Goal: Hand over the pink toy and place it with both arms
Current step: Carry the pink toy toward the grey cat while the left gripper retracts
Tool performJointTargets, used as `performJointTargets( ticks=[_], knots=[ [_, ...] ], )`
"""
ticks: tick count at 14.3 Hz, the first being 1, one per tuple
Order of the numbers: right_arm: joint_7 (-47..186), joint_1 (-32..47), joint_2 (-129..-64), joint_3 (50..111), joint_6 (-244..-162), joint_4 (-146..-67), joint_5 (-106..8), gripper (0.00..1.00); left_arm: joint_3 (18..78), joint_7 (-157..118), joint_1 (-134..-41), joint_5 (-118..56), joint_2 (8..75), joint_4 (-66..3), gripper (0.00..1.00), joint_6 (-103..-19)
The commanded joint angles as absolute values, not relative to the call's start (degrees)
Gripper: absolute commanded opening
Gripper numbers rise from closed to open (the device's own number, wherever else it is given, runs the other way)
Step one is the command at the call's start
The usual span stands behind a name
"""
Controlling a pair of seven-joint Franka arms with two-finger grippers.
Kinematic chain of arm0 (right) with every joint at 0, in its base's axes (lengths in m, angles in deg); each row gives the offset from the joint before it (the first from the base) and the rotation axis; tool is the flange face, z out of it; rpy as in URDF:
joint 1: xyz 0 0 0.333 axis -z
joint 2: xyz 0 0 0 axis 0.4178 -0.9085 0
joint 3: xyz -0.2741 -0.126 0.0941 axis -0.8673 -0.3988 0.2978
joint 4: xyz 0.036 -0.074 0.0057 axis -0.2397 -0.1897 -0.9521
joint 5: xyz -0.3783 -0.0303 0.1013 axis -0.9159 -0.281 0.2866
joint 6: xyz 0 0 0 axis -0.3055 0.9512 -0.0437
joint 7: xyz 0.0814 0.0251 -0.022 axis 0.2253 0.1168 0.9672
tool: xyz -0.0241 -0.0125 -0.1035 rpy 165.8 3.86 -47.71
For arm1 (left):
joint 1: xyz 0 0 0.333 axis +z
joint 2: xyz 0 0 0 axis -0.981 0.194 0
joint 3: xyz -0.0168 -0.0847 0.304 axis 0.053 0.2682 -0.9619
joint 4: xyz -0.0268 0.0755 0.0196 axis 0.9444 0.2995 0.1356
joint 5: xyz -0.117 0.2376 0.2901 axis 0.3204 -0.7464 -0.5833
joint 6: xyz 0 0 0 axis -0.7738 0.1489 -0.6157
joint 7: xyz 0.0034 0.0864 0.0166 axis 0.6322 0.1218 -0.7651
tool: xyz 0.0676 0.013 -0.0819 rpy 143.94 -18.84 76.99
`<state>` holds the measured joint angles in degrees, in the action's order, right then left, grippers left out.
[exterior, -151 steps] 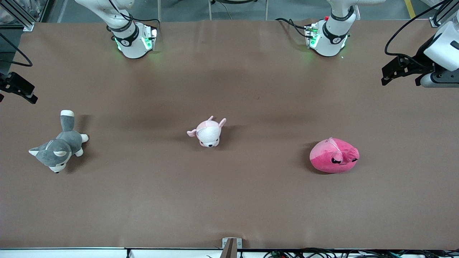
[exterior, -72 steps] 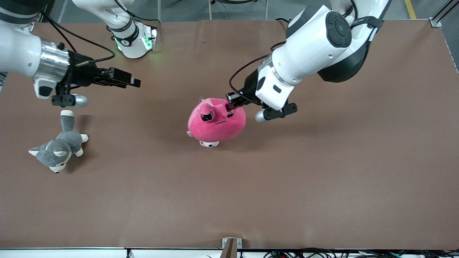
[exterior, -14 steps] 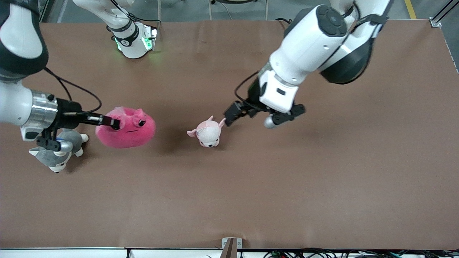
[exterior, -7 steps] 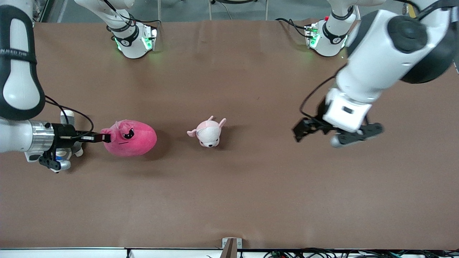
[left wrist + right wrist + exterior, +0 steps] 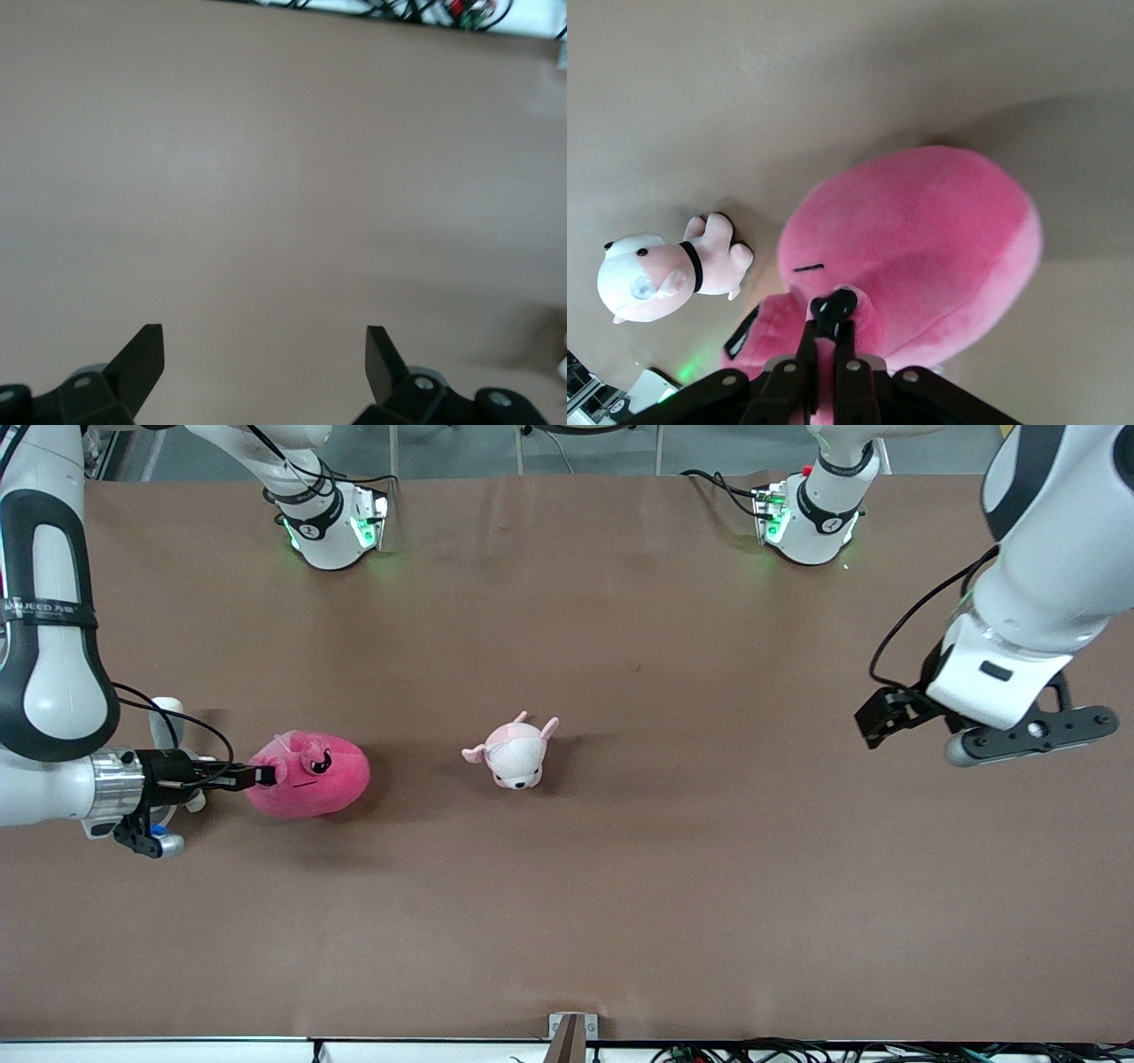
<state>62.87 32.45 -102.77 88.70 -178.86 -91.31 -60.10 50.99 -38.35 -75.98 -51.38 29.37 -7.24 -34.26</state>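
The hot-pink blob toy [image 5: 314, 775] sits low at the table near the right arm's end; I cannot tell if it rests on the table. My right gripper [image 5: 261, 777] is shut on a small flap of the toy beside its black eye. In the right wrist view the fingers [image 5: 830, 332] pinch that flap and the pink toy [image 5: 921, 239] fills the middle. My left gripper [image 5: 873, 722] is open and empty, up over bare table toward the left arm's end. The left wrist view shows its gripper [image 5: 263, 350] spread wide over brown table only.
A small pale-pink-and-white plush [image 5: 514, 753] lies mid-table, also in the right wrist view [image 5: 656, 274]. A grey-and-white plush dog is mostly hidden under my right wrist; only its tail [image 5: 164, 717] and white paws show. The brown table surface [image 5: 620, 886] spreads wide.
My right gripper has carried the pink toy a little lower and toward the right arm's end. My left arm has swung away, empty, toward its own end of the table.
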Motion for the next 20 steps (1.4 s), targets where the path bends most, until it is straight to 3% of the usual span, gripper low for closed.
performJointTargets(
  ticks=[1,3,6,7,11,14,15,16,17,18,20],
  knots=[
    [63.0,33.0,-103.4,89.4,-178.9,-91.3,-58.7,0.01,51.4,-34.9,-72.3,-51.6,27.2,-7.8,1.0,-30.8],
    [63.0,33.0,-104.0,89.4,-179.0,-91.3,-58.6,0.01,50.5,-29.8,-71.3,-48.8,24.9,-10.1,1.0,-30.4],
    [63.0,32.9,-104.7,89.4,-179.8,-91.2,-58.6,0.01,36.6,-25.2,-79.6,-41.3,17.8,-18.0,1.0,-31.3],
    [63.0,32.8,-104.9,89.4,-180.5,-91.3,-58.6,0.02,34.5,-25.2,-81.3,-40.9,16.0,-20.5,1.0,-31.3],
    [63.0,32.8,-106.0,89.4,-181.3,-91.2,-58.6,0.02,33.9,-25.0,-84.5,-41.0,8.1,-31.1,1.0,-34.6],
    [63.2,33.0,-106.7,89.4,-181.9,-91.3,-58.6,0.04,33.2,-23.2,-84.9,-41.1,7.2,-31.6,1.0,-34.8],
    [63.2,33.0,-106.9,89.4,-182.0,-91.3,-58.6,0.1,33.2,-21.4,-84.4,-40.8,7.6,-31.1,1.0,-34.9],
    [63.2,33.0,-107.1,89.3,-182.0,-91.2,-58.7,0.38,33.2,-20.9,-84.4,-40.8,7.7,-30.9,1.0,-34.9],
    [63.2,33.0,-107.1,89.3,-182.3,-91.2,-59.0,0.75,33.2,-20.9,-84.4,-40.9,7.7,-30.8,1.0,-34.9],
    [63.2,33.2,-107.0,89.3,-182.1,-90.9,-59.4,1.0,33.2,-20.8,-84.4,-40.8,7.7,-30.5,1.0,-34.9],
    [62.7,33.0,-106.1,89.1,-182.0,-90.0,-59.6,1.0,33.2,-20.9,-84.4,-40.8,8.1,-29.5,1.0,-34.5]
  ],
)
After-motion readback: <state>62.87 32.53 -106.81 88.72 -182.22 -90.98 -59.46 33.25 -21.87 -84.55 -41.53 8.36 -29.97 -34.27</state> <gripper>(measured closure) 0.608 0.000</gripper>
